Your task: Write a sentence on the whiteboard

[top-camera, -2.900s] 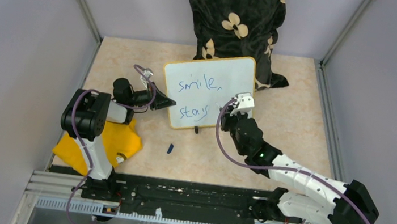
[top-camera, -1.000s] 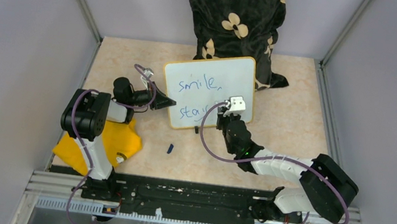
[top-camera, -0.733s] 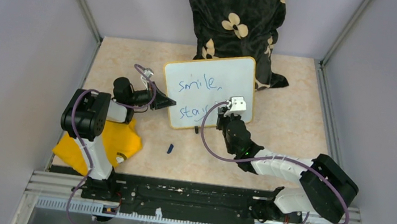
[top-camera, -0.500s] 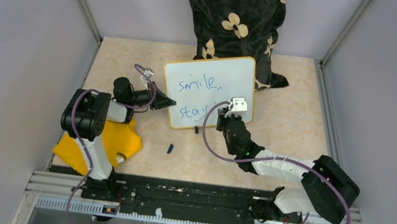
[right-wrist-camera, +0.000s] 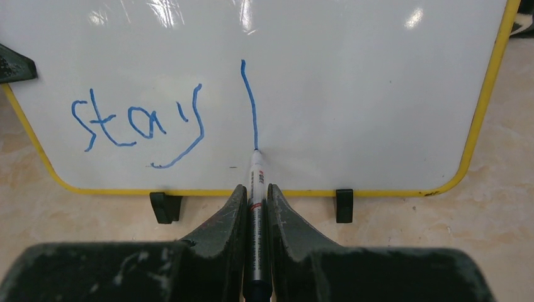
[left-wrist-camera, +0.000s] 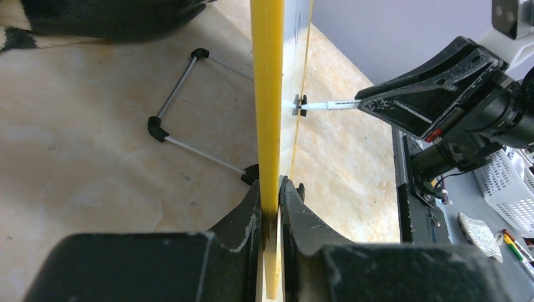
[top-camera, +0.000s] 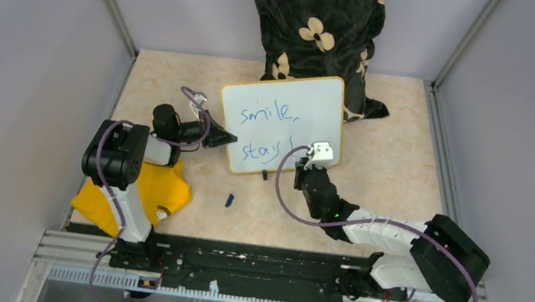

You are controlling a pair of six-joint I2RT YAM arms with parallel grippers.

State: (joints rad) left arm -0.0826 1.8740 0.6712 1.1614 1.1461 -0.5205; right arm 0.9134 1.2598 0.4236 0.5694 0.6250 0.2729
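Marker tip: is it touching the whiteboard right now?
Touching. In the right wrist view the marker tip sits at the lower end of the blue stroke on the whiteboard; the left wrist view shows no gap.

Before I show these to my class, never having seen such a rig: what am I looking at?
Two robot arms are bolted to a table. One picture looks down from above; the other two come from a camera on each wrist. The left gripper clamps the edge of a standing whiteboard. The right gripper holds a marker, its tip on the board at the foot of a blue stroke after the word "stay". A yellow cloth and a small blue piece lie on the table.
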